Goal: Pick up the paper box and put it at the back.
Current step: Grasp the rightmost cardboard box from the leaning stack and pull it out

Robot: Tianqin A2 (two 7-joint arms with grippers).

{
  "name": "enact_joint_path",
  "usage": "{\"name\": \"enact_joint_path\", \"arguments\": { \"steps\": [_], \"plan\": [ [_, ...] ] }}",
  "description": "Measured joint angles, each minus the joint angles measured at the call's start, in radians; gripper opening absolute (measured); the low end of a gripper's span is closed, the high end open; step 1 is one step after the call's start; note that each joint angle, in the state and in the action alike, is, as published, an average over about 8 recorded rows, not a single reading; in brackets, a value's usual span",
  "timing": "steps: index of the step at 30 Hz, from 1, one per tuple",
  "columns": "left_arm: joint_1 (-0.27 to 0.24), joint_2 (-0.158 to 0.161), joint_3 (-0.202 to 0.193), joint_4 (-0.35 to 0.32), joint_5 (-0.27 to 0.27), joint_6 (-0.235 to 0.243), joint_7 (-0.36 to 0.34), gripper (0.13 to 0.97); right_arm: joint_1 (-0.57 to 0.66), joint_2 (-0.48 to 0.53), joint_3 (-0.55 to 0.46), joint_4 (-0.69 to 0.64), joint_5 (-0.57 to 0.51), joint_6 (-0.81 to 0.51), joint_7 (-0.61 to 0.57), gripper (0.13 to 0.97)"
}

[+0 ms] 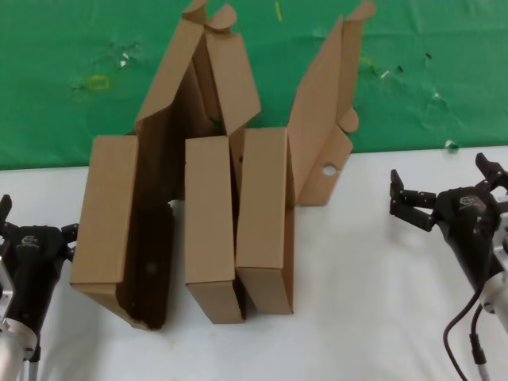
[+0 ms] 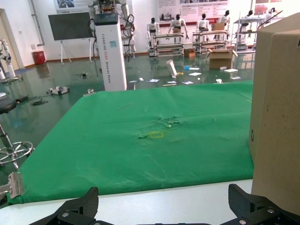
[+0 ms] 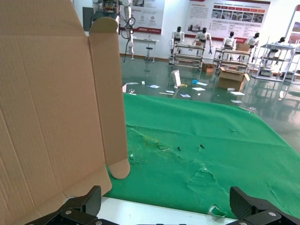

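Observation:
The paper box (image 1: 266, 214) stands on the white table (image 1: 357, 262), rightmost of three brown cartons. Its open lid (image 1: 317, 119) leans up over the green cloth, with a rounded side flap and a small round hole (image 1: 329, 169). In the right wrist view the lid (image 3: 51, 108) rises close by on one side. My right gripper (image 1: 438, 171) is open and empty to the right of the box, also shown in its wrist view (image 3: 166, 208). My left gripper (image 1: 36, 222) is open and empty at the table's left, beside the left carton; it also shows in its wrist view (image 2: 164, 206).
Two like cartons, the left one (image 1: 103, 214) and the middle one (image 1: 210, 226), stand left of the box, with tall lids ending in curled tabs (image 1: 210, 16). The left carton's side (image 2: 276, 117) is close to my left gripper. The wrinkled green cloth (image 1: 79, 95) covers the back.

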Motion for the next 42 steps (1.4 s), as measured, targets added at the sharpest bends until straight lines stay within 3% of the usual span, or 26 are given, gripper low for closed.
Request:
{"name": "enact_joint_path", "arguments": {
  "steps": [42],
  "plan": [
    [-0.001, 0.001, -0.002, 0.001, 0.001, -0.001, 0.001, 0.966, 0.0, 0.0, 0.0, 0.0, 0.0, 0.0, 0.0, 0.966]
  ]
}}
